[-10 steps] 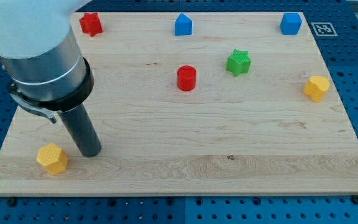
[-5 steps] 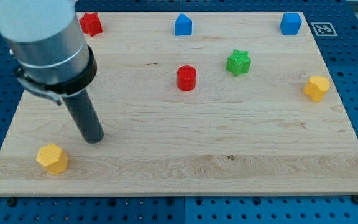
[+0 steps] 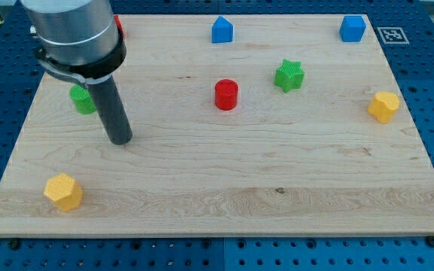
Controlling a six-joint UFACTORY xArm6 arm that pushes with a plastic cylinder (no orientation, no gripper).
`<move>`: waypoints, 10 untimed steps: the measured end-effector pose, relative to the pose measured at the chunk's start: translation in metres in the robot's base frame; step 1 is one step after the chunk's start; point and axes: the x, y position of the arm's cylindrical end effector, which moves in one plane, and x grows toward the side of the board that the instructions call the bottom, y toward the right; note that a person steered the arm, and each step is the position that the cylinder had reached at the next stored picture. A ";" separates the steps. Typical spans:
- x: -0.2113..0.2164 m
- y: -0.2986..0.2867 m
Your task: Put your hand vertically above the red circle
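My tip (image 3: 120,140) rests on the bench (image 3: 224,181) near its left edge, beside a green block (image 3: 82,100). The red circle (image 3: 226,95) sits mid-bench, well apart. I have no hand, just a rod.

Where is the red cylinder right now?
The red cylinder sits near the board's middle, left of the green star, well right of my tip.

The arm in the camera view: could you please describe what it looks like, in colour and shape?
The arm is a wide, silvery-grey cylinder, ringed at its lower edge by a black collar with a thin metal band. From it a narrower, straight, dark grey rod runs down to my tip, a blunt rounded end. No cables or markings show.
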 end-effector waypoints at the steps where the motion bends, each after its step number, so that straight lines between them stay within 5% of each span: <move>1: -0.015 0.000; 4: -0.052 0.016; 10: -0.114 0.153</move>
